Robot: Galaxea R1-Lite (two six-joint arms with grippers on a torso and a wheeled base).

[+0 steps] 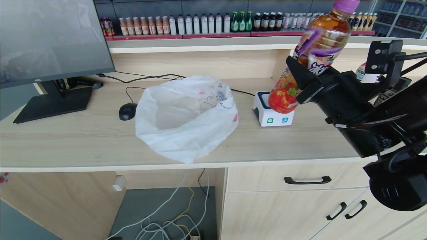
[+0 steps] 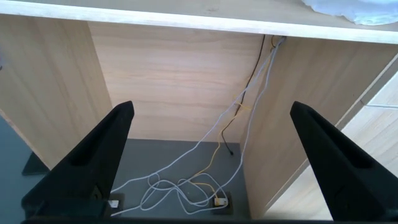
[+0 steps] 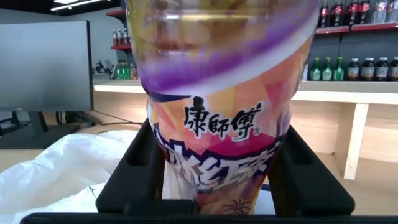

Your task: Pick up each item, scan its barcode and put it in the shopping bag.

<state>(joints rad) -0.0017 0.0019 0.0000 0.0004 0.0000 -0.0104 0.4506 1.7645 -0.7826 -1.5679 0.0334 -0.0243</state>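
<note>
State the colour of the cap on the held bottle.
The bottle has a purple cap, clearest in the head view.

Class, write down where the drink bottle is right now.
In the head view the drink bottle sits on the robot's right, clamped in the right gripper, tilted above the white scanner, to the right of the shopping bag.

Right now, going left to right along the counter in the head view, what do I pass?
monitor → mouse → bag → scanner → bottle, held up off the counter.
</note>
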